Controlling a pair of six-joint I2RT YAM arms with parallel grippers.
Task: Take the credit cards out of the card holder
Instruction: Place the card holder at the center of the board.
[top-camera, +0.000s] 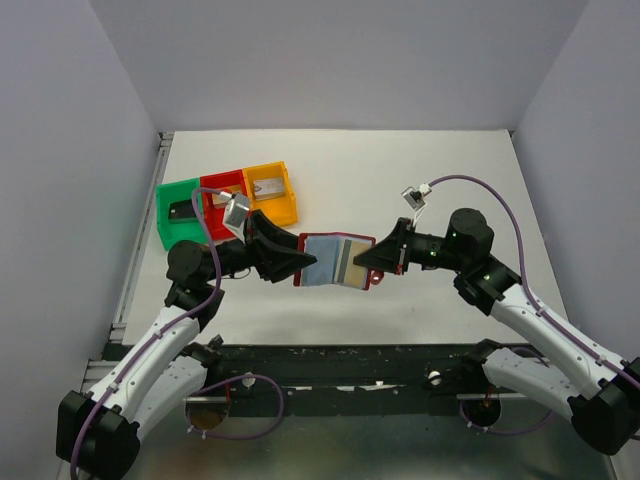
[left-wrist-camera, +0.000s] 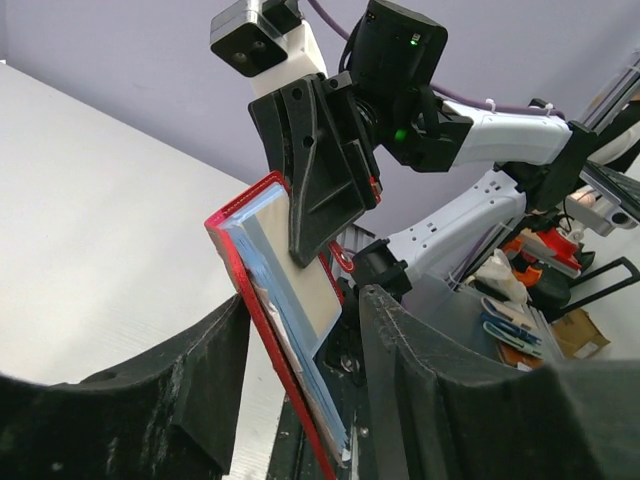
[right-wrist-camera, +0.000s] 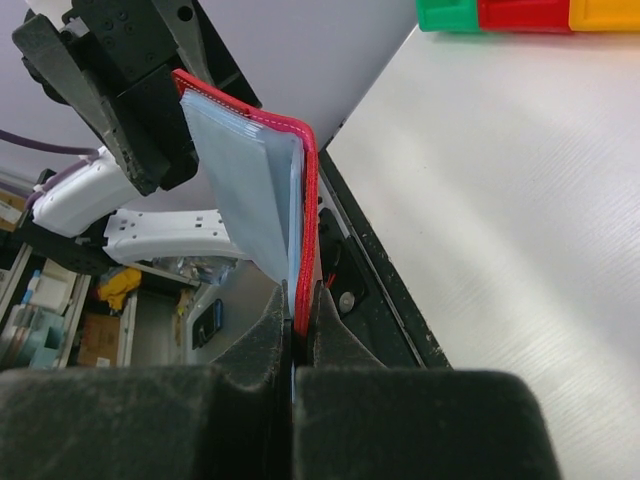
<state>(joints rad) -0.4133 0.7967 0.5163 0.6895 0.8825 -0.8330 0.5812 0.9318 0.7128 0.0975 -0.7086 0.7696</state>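
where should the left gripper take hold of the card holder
The free, blue-lined half, edge-on from the left: the card holder hangs open and thin in the air, the right gripper shut on its opposite edge, and the left gripper's open jaws straddle that half.

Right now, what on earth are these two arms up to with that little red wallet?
The card holder hangs open in the air between the two arms. The right gripper is shut on one red edge. The left gripper stands open around the opposite side, with its fingers on either side and not clamping. Some credit cards show as strips in the pockets, so there are cards left to pull out.
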